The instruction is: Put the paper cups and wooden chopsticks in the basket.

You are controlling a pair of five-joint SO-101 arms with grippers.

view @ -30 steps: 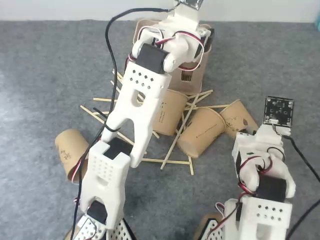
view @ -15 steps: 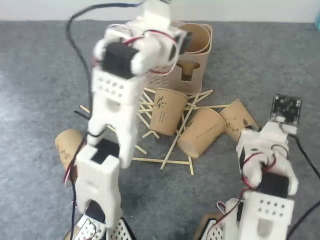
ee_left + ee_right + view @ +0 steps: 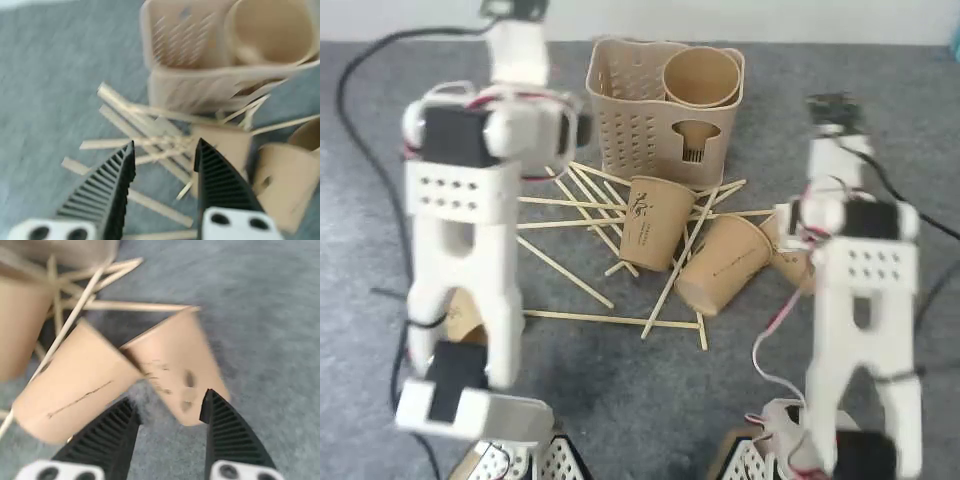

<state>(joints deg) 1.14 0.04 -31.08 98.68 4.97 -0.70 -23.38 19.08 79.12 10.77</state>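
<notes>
**Item 1. Left gripper** (image 3: 162, 165): My fingers are about half open with nothing between them. It hangs over the chopsticks (image 3: 575, 195), which lie fanned and crossed on the grey mat (image 3: 880, 100) just in front of the basket (image 3: 620, 95). I judge the half-open gap suits coming down on thin sticks from above.

**Item 2. Right gripper** (image 3: 170, 412): My fingers are about half open here too, and empty. It is poised above the end cup (image 3: 182, 365), which lies on its side with its narrow base toward my fingers. That base looks the easier part to pinch.

**Item 3. Basket:** It stands upright at the far side of the mat. The cup in the basket (image 3: 700, 75) stands mouth up at its right end.

**Item 4. Loose cups:**
- The printed cup (image 3: 650, 222) is tipped among the chopsticks, near the basket's front.
- The middle cup (image 3: 720, 265) lies on its side, touching the end cup.
- Sticks run under and between these cups, so lifting one may drag sticks along.

**Item 5. Side cup** (image 3: 467, 315): It is partly hidden behind my left arm, well apart from the rest.

**Status, as I judge it:** One cup is stowed, and the chopsticks appear to lie wholly outside the basket.
</notes>
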